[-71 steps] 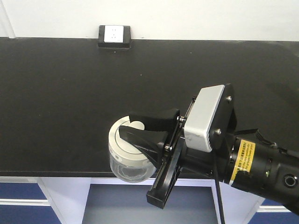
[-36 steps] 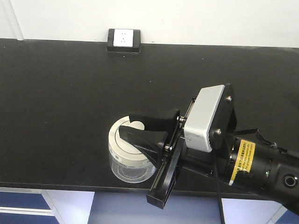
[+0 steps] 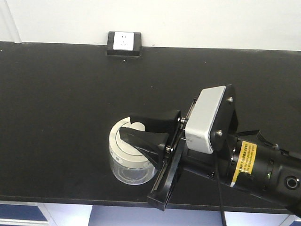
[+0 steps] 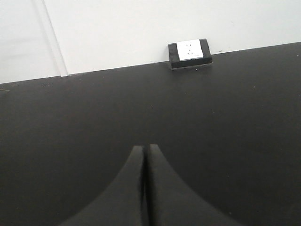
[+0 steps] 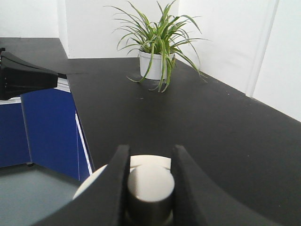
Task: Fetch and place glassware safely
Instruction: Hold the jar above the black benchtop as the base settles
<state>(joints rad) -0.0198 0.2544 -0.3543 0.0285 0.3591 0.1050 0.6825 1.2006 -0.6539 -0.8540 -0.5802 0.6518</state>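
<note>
The glassware (image 3: 126, 157) is a squat clear jar with a cream-white lid and a central knob. In the front view it is over the black counter (image 3: 61, 108), close to the front edge. My right gripper (image 3: 126, 125) reaches in from the right and is shut on the knob (image 5: 150, 186), one finger on each side of it. The lid (image 5: 94, 182) shows under the fingers (image 5: 115, 188) in the right wrist view. I cannot tell whether the jar touches the counter. My left gripper (image 4: 145, 149) is shut with nothing in it, above bare counter.
A white socket in a black box (image 3: 124, 42) sits at the counter's back edge by the white wall. A potted spider plant (image 5: 157, 52) stands further along the counter. Blue cabinet fronts (image 5: 47, 127) lie below the counter edge (image 3: 70, 200).
The counter and socket have slid down and right in the front view. The jar, overhanging the front edge a second ago, is now over the counter. The right gripper's hold is unchanged.
</note>
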